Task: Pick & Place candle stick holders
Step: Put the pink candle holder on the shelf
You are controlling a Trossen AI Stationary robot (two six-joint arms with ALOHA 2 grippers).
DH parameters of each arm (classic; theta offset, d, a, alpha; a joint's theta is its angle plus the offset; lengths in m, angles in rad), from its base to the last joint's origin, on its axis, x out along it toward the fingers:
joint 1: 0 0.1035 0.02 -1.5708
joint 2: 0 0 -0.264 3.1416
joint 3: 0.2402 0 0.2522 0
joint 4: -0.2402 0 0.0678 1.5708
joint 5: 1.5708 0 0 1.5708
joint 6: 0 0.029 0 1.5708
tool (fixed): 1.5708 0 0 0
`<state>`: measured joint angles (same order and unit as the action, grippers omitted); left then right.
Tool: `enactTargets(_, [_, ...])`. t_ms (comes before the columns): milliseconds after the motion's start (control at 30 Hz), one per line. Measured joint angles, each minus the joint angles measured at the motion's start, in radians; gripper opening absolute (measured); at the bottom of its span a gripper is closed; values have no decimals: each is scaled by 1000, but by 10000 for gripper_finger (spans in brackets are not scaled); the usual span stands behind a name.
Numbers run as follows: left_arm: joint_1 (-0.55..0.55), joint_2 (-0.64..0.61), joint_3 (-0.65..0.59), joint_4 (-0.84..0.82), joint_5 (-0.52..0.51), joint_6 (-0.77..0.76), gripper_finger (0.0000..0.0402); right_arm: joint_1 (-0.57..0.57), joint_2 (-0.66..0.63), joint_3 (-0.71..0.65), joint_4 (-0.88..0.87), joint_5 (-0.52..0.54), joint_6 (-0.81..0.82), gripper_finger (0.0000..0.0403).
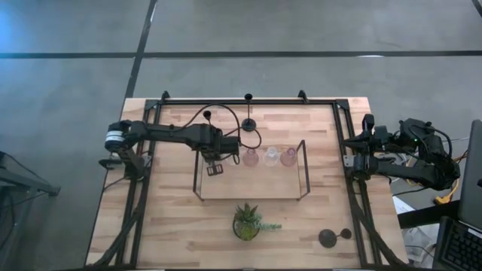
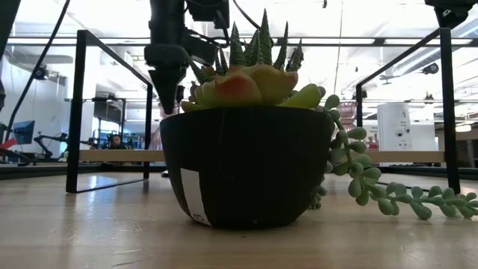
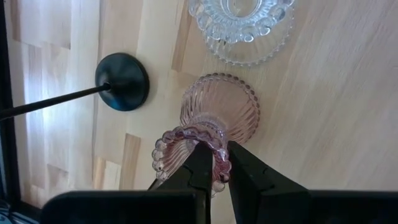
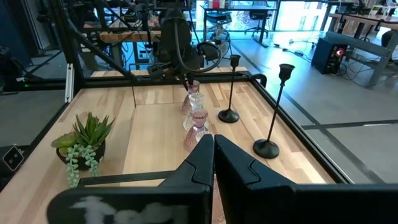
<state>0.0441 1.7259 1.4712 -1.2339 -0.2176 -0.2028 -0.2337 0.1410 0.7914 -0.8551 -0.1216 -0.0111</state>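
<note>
Pale wooden counter (image 1: 173, 226) under me: my left tool (image 3: 216, 163) pinches the beaded rim of a pink glass candle holder (image 3: 214, 121), centre frame inside the wire tray (image 1: 303, 169). I should open and let go of it, beside the clear glass holder (image 3: 242, 25). My right tool (image 4: 213, 152) waits pressed together at right.

Ribbed glossy pink glass holder (image 3: 211, 124), matt black metal holder (image 3: 122, 81), pale wood table (image 3: 329, 112).

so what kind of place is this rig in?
Looks like a robotics lab or workshop, not a home. Beyond the wooden table the right wrist view shows a bare concrete floor, desks and chairs, and a cabled equipment rack.
</note>
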Motion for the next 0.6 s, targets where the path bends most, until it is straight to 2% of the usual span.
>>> enactTargets(600, [-2,-10,-2,-7,22,-17,31,0,0,0,0,0,0,8])
